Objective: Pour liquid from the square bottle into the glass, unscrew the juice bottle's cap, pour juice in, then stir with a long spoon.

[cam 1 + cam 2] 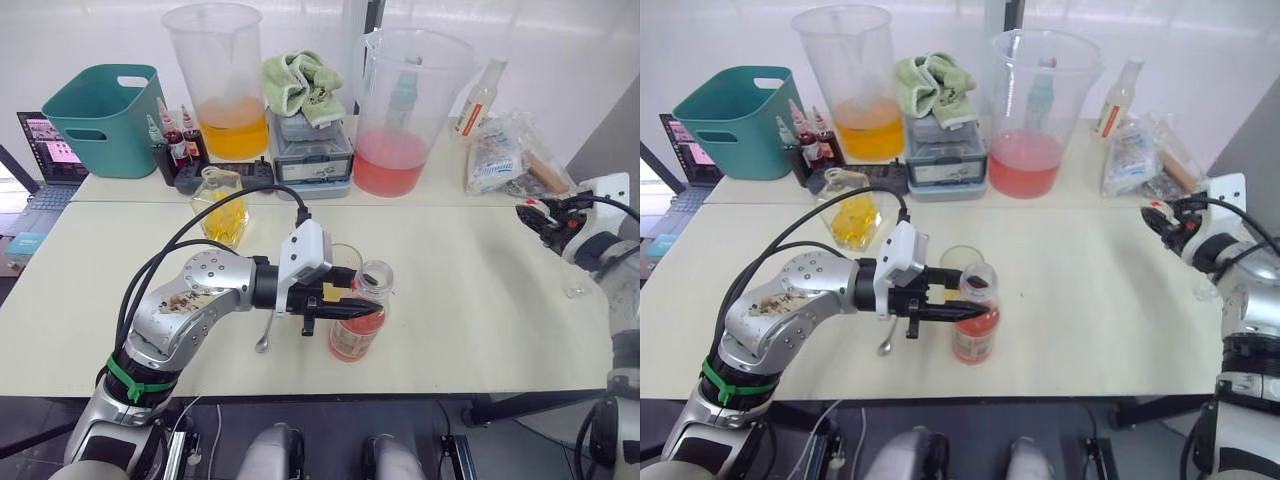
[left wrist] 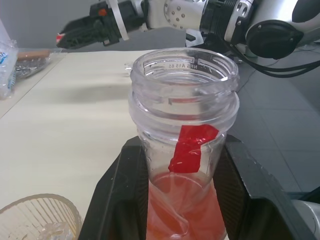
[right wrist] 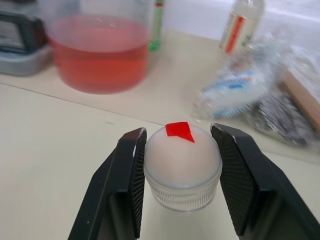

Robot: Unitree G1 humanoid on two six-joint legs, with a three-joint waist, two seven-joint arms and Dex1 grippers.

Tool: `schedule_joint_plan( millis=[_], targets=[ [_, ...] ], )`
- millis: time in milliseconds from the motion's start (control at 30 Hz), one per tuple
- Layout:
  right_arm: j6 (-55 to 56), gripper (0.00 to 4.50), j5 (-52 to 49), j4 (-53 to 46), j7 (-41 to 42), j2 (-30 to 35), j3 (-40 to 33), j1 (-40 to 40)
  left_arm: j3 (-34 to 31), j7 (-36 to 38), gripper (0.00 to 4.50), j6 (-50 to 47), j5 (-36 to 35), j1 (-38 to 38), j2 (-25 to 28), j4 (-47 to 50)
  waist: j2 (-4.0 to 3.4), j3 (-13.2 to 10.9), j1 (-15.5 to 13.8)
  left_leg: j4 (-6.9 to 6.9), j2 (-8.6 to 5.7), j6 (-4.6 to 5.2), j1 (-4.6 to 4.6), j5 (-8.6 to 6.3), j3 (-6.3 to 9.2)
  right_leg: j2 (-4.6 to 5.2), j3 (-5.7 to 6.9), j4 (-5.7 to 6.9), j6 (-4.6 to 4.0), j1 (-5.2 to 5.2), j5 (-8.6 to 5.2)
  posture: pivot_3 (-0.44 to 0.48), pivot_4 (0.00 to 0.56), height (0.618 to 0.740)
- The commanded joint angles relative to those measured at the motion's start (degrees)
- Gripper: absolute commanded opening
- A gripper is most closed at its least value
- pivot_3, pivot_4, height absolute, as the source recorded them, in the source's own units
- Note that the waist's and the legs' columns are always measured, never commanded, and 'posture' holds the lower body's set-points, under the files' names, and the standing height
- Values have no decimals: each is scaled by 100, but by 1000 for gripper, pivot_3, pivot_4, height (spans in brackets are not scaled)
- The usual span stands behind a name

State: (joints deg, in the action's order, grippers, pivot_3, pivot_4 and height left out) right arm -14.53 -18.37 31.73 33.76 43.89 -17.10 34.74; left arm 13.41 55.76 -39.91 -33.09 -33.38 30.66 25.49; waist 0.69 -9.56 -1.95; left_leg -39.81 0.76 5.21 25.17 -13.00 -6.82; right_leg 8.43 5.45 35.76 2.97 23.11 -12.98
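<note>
left gripper (image 1: 335, 312) clamps the uncapped juice bottle (image 1: 358, 318) upright; right gripper (image 3: 182, 172) pinches its cap (image 3: 183, 167) well apart.

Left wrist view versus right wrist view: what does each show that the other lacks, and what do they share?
Left wrist only: the uncapped juice bottle between the left gripper fingers, the glass rim beside it, and the right gripper across the table.

Right wrist only: the cap held by the right gripper, the pink jug.

Both: the table.

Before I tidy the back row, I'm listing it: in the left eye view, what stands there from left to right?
Teal plastic bin → tall clear jug of orange liquid → green cloth → big clear jug of pink liquid → slim pale bottle with red label.
</note>
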Motion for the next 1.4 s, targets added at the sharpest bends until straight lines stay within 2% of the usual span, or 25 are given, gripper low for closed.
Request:
schedule_joint_plan(
  millis=[33,333,633,700,867,900,1167,1267,1400],
  targets=[
    [-33,1591,209,-14,-474,-106,-57,-56,194,8,1409,-175,-35,101,-1,51,0,0,-1,0,0,-1,0,1,2,0,1,2,0,0,0,0,150,739],
    [6,1591,315,270,-1316,-624,-256,-297,137,-73,1409,-203,-71,162,45,131,-2,0,9,0,-1,-2,0,1,3,0,0,1,0,-1,0,0,150,739],
    [393,1591,338,607,-1237,-758,-262,-334,150,-66,1409,-135,-23,202,64,149,-3,1,68,1,0,-2,0,1,4,-2,0,2,1,-2,-1,0,150,739],
    [413,2631,307,576,-1199,-763,-276,-354,154,-59,1409,-131,-24,197,58,142,-3,1,78,0,0,-2,0,2,4,-2,0,2,1,-2,-1,0,150,739],
    [393,4299,213,290,-1061,-751,-326,-414,163,-37,1409,-120,-24,182,49,119,-4,1,85,1,0,-2,0,2,4,-2,0,2,1,-2,-1,0,150,739],
    [320,4405,191,115,-1016,-724,-327,-454,166,-31,1409,-111,-20,181,50,117,-4,1,86,1,-1,-2,0,2,5,-2,0,2,1,-2,-1,0,150,739],
    [-703,4405,-305,-1559,-659,-473,-450,-690,164,-10,1409,-47,49,176,51,68,-6,2,86,0,0,-2,0,2,7,-2,-1,4,1,-2,-1,0,150,739],
    [-1100,4405,-688,-2178,-126,-248,-419,-662,114,13,1409,-48,33,198,90,67,-6,2,87,0,0,-2,0,1,8,-2,-1,3,1,-2,0,0,150,739],
    [-1642,4405,-1307,-3024,1037,234,-177,-628,2,68,1409,-106,-20,271,241,109,-9,2,95,2,1,-1,0,1,9,-2,-1,3,0,0,0,0,150,739]
  ],
)
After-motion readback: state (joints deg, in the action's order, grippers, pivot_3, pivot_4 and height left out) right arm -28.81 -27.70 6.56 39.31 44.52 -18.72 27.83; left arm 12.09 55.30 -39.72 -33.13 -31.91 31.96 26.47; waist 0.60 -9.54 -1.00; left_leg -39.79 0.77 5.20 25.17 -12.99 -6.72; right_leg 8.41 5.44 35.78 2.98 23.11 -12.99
